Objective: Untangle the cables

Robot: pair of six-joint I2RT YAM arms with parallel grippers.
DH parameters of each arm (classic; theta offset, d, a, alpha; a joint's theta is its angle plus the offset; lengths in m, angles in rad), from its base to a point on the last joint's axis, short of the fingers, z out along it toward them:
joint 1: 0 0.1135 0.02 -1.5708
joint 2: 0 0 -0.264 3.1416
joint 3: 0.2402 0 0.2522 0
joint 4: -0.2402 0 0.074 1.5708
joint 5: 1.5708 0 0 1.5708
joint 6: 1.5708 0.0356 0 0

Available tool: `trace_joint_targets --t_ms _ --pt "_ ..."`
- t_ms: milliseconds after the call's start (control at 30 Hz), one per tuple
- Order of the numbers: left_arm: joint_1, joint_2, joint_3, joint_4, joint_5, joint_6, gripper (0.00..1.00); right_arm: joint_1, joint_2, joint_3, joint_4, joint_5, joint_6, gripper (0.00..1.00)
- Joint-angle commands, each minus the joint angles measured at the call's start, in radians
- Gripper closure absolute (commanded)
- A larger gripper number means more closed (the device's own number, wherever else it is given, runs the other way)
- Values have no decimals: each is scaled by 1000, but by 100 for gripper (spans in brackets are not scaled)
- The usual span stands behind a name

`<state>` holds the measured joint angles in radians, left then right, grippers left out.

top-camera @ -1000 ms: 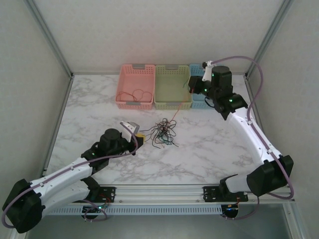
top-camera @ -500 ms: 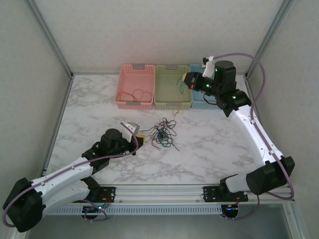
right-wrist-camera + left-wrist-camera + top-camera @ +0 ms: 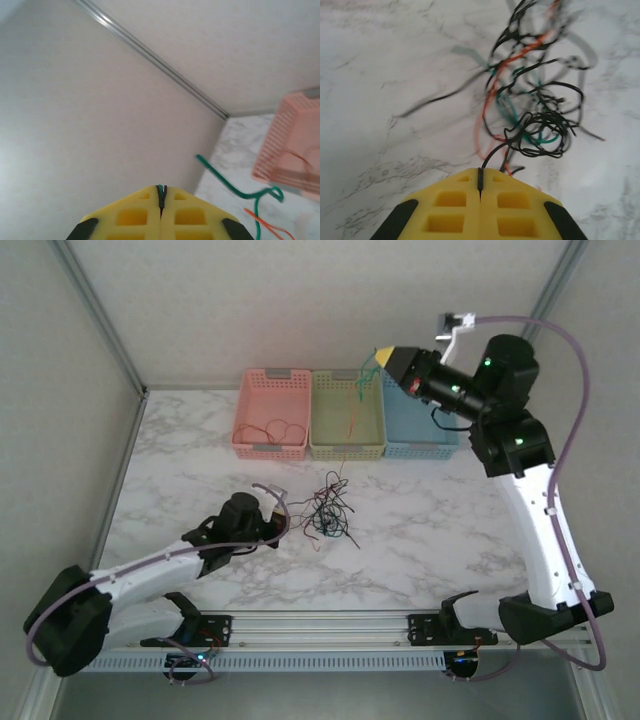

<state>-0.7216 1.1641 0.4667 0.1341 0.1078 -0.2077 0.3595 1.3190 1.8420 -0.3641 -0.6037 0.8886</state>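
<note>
My right end effector (image 3: 384, 358) is pinched closed on a green cable (image 3: 360, 382), raised high over the green basket (image 3: 346, 451). From there the strand drops steeply, towards my bases and leftward, to the knot of cables (image 3: 328, 508) on the worktop (image 3: 450, 530). My left end effector (image 3: 284, 522), low and just beside the knot's left edge, is clamped on a black cable (image 3: 492, 150). I judge the pull should follow the line between my two grips, with the left arm nearer.
</note>
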Motion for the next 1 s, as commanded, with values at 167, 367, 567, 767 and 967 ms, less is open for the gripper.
trace_joint_targets --t_ms 167,367,567,767,967 --pt "7 125 50 -8 -101 -69 100 -4 58 243 133 -1 185 100" --pt "7 175 66 -11 -98 -88 100 -5 67 300 106 72 135 100" --pt "7 72 103 14 -12 -61 89 -5 -25 -11 139 128 135 100" --pt "7 -16 173 -20 61 -17 50 -4 -83 -252 235 122 205 100" --pt "7 -93 172 51 177 -18 35 -5 -111 -346 251 134 221 100"
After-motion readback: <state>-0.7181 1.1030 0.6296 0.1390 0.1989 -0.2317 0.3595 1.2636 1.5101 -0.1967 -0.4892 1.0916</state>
